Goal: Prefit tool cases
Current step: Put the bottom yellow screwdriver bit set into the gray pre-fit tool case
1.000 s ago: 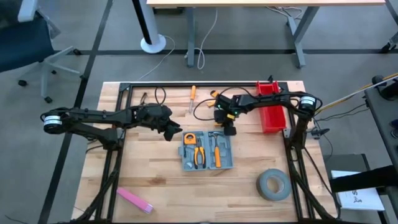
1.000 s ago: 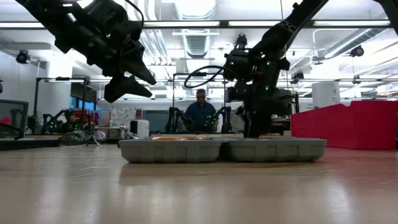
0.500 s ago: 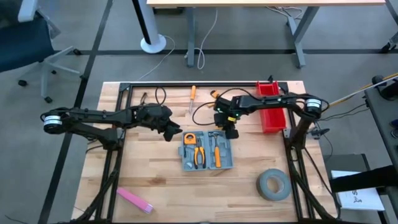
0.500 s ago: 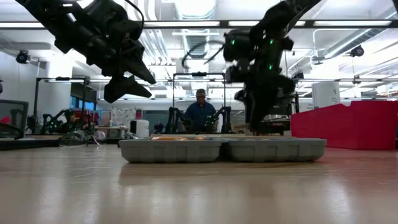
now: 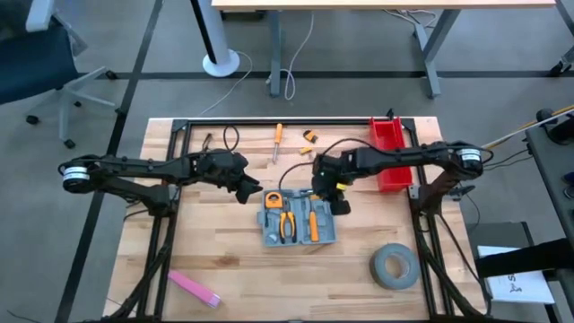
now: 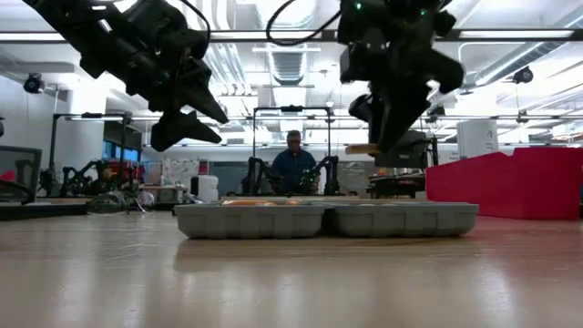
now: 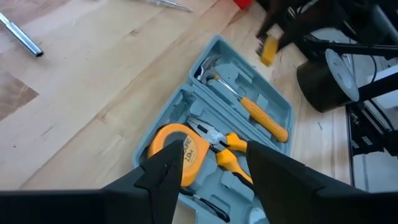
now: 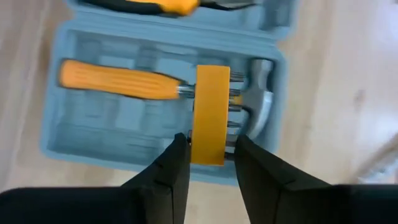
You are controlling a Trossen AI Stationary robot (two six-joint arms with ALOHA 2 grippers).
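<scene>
- Open case flat at worktop centre, holding hammer, pliers, tape measure.
- Right pincer clamped on a yellow block, raised over the case's 1 o'clock corner.
- Left pincer part open, empty, hanging at the case's 10 o'clock.
</scene>
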